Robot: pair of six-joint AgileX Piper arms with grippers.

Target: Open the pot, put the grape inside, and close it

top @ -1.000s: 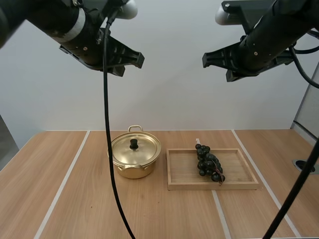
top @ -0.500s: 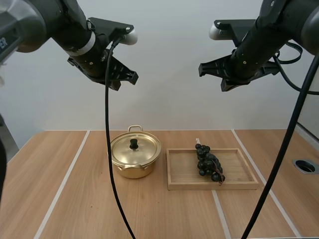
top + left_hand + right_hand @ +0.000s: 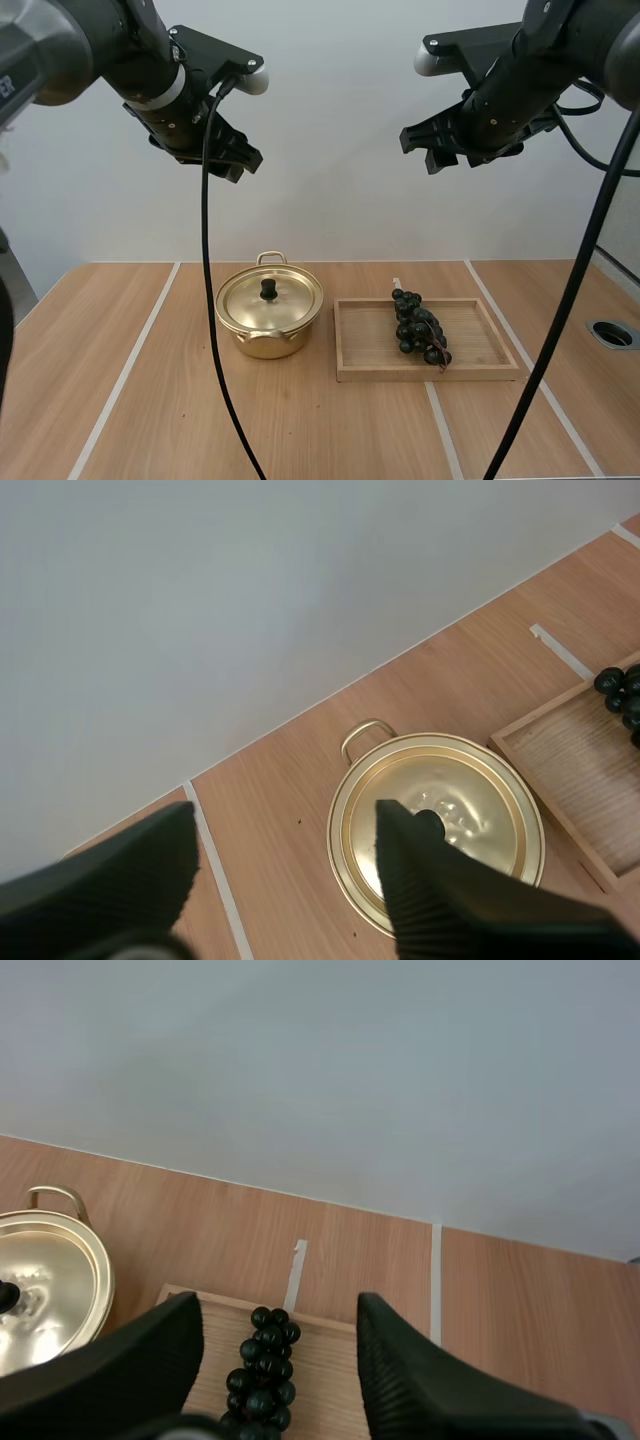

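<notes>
Both arms are high above the tabletop (image 3: 150, 420), in front of the plain wall, and neither one touches anything. The left tool (image 3: 283, 825) is open: its two black fingers (image 3: 110, 870) stand well apart with the ribbed inner faces turned to each other, and there is nothing between them. In the left wrist view the pot (image 3: 270, 335) is seen far below, mostly behind and beyond the right-hand finger, which covers a part of its lid.

The right tool (image 3: 277, 1310) is open in the same way and holds nothing. Its wrist view looks down between the fingers onto the grapes (image 3: 420, 328), with the pot at one side.

The pot is gold-coloured and stands upright on the tabletop, near the middle. Its lid (image 3: 285, 302) is on and sits flat, with a small black knob (image 3: 268, 289) in its centre. One loop handle points to the wall and another one points to the near side.

The wooden tray (image 3: 425, 374) lies just beside the pot, on the side of the right arm, with a narrow gap between them. The bunch of dark grapes lies inside this tray, about in its middle, and is stretched from the far rim toward the near rim. The left arm hangs roughly over the pot's side of the tabletop and the right arm over the tray's side. Thin white stripes run across the wood.
</notes>
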